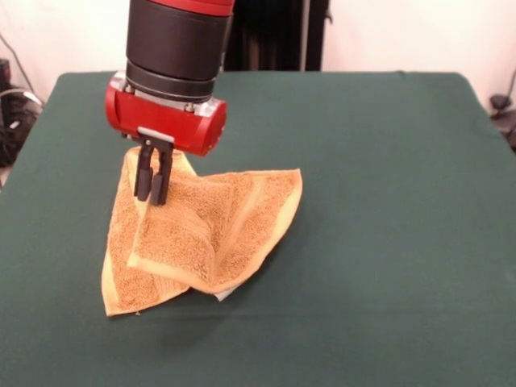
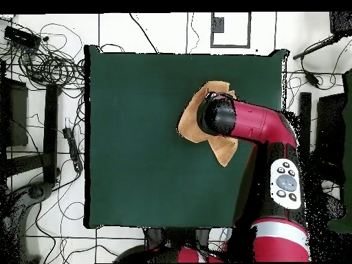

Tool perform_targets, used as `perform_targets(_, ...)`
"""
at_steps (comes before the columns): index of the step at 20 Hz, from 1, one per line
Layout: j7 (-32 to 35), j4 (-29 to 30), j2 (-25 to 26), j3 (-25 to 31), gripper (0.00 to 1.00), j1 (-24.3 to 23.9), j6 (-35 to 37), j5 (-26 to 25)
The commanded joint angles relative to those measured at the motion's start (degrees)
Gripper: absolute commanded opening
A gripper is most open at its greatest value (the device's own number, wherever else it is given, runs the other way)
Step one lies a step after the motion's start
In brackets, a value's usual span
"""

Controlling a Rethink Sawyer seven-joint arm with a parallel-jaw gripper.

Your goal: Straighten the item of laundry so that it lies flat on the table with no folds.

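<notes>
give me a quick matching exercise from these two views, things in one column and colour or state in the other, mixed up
Things:
1. towel
2. table
3. gripper
4. small tag

Colour or state:
a. dark green, flat
b. pale grey, peeking out at the towel's near edge
c. golden-orange, folded over itself
d. black fingers close together, pointing down at the towel

Pairs: 1-c, 2-a, 3-d, 4-b

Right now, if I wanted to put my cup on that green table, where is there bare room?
Most of the table is bare: everything on the picture's right of the towel in the front view, plus the strip along the near edge. It is crowded only at the towel, where the gripper stands over the crumpled cloth.
</notes>
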Motion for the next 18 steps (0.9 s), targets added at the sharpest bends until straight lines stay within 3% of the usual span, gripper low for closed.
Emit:
perform_targets(1, -3.54, 6.42, 0.66, 7.65, 0.00, 0.69, 2.78, -3.89)
perform_targets(6, -4.61, 6.54, 0.35, 8.82, 0.00, -0.07, 4.76, -4.84)
perform_targets(7, -5.38, 5.95, 0.41, 8.76, 1.00, 0.10, 5.49, -5.96)
perform_targets(18, -4.90, 5.76, 0.53, 9.08, 1.00, 0.00, 6.00, -5.67)
